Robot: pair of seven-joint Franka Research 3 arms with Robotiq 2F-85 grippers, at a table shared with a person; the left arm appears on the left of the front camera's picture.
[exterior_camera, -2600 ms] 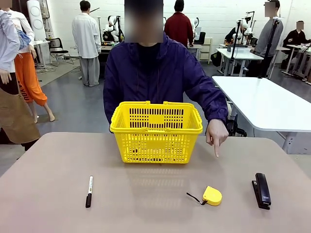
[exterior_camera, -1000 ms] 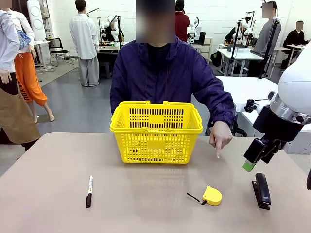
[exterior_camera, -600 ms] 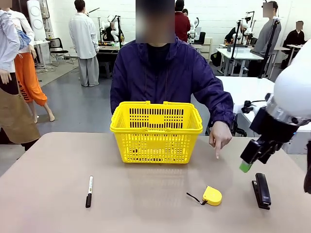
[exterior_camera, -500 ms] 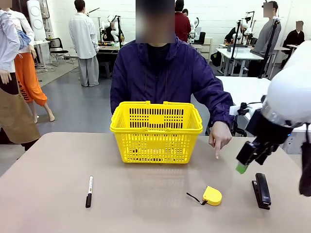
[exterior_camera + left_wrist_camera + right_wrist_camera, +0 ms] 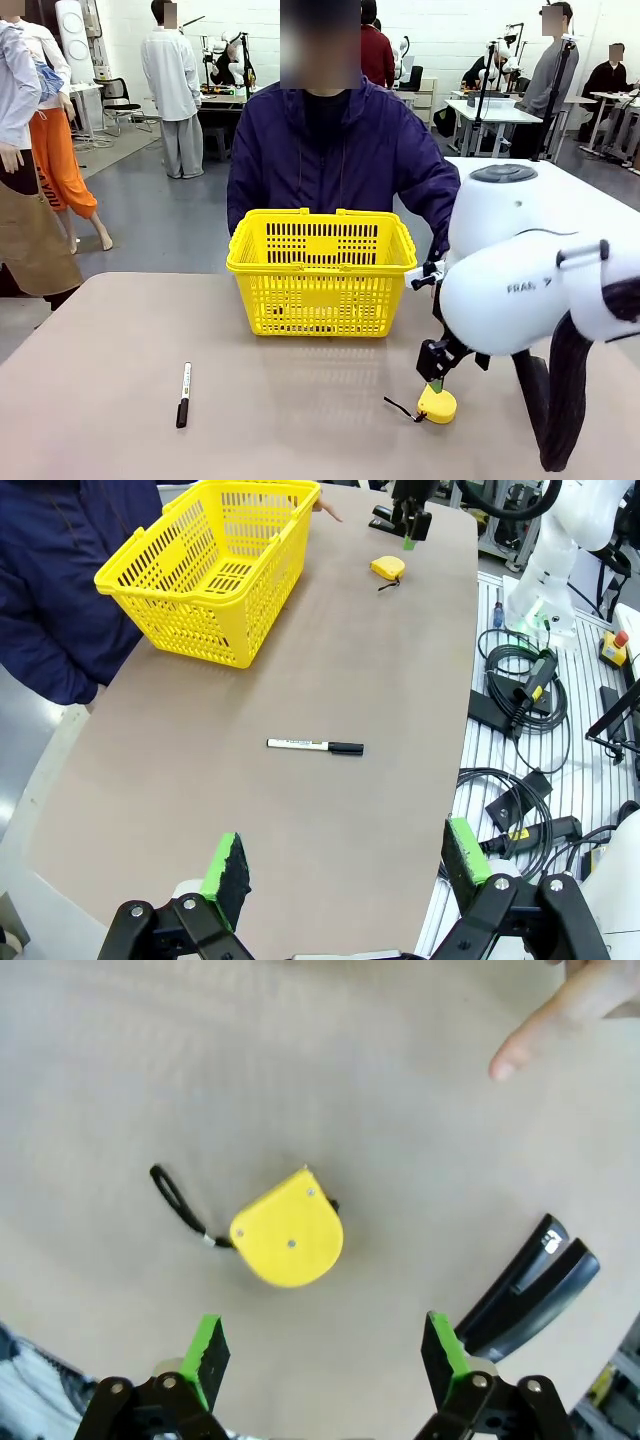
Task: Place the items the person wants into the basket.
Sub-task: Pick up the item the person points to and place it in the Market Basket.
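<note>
With my right gripper (image 5: 318,1355) spread wide just above the tape measure (image 5: 288,1228), which lies flat on the table (image 5: 110,340) on the near right, the main risk I see is a bad descent: the case is low and rounded, so pads landing off-centre could skid it away or squeeze it out sideways. The black strap (image 5: 178,1203) trails off one side and could snag or get pinched instead of the case. The stapler (image 5: 523,1286) lies well off from the measure on the right, too far for one finger to clip it. The person's hand (image 5: 560,1015) points from beyond, finger near the spot, so I'd watch for contact on the lift. The basket (image 5: 321,270) stands at the far centre, path to it looks free. The marker (image 5: 183,394) lies near left, well apart. My left gripper (image 5: 345,865) hangs spread, holding nothing.
</note>
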